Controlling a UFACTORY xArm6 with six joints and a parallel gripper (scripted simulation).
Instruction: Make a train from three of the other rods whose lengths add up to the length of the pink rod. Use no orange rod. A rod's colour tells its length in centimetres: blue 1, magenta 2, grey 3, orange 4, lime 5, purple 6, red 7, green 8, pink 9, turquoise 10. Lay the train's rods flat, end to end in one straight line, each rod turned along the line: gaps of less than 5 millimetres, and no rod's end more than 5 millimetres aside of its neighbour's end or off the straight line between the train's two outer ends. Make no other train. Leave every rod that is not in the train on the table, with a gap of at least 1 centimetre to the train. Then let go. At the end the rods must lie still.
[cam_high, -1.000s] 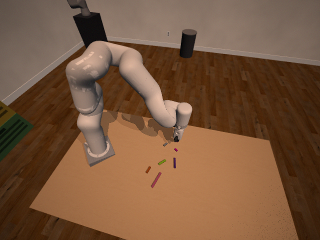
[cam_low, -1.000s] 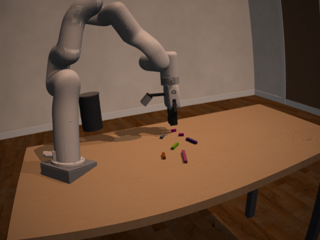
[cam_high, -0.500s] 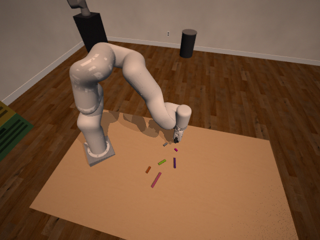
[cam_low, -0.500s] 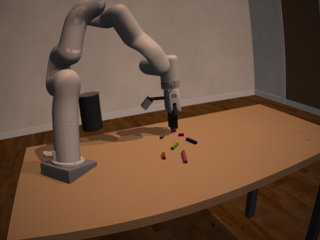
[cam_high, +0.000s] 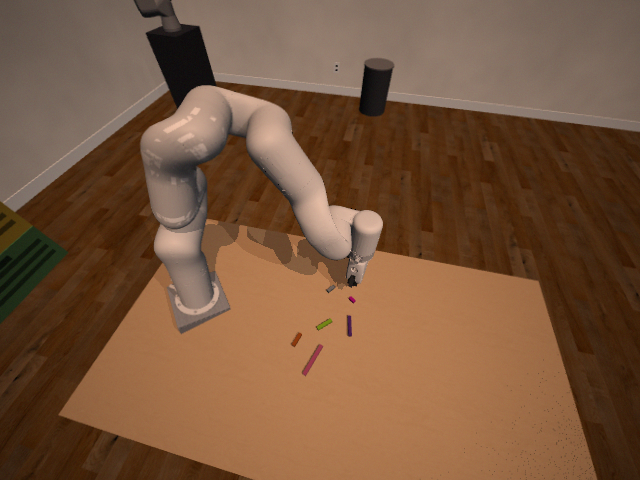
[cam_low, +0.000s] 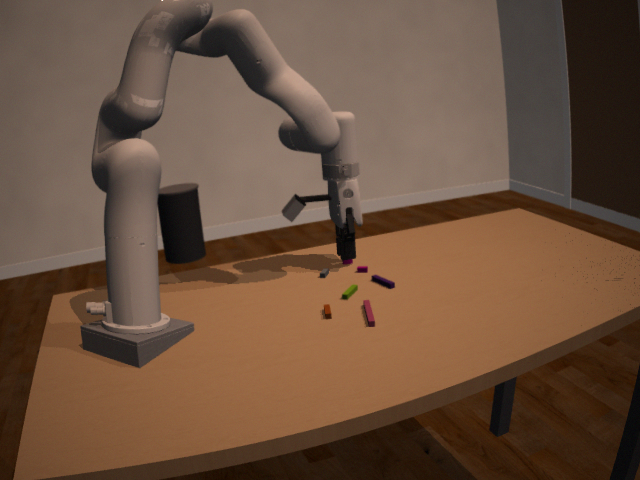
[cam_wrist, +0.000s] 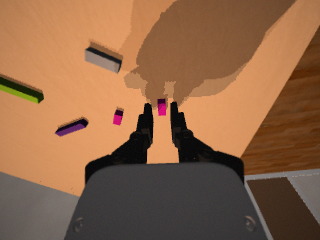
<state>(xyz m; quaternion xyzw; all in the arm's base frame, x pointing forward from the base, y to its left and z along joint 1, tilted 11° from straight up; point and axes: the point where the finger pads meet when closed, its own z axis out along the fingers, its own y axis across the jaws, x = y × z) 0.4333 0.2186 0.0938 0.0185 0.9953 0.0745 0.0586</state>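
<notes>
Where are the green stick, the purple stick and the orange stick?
Lime rod (cam_high: 324, 324) (cam_low: 349, 291) (cam_wrist: 21, 90): top, exterior, wrist; upper face.
Purple rod (cam_high: 349, 326) (cam_low: 383, 281) (cam_wrist: 71, 128): same three; middle.
Orange rod (cam_high: 296, 339) (cam_low: 327, 311): top, exterior; middle.
</notes>
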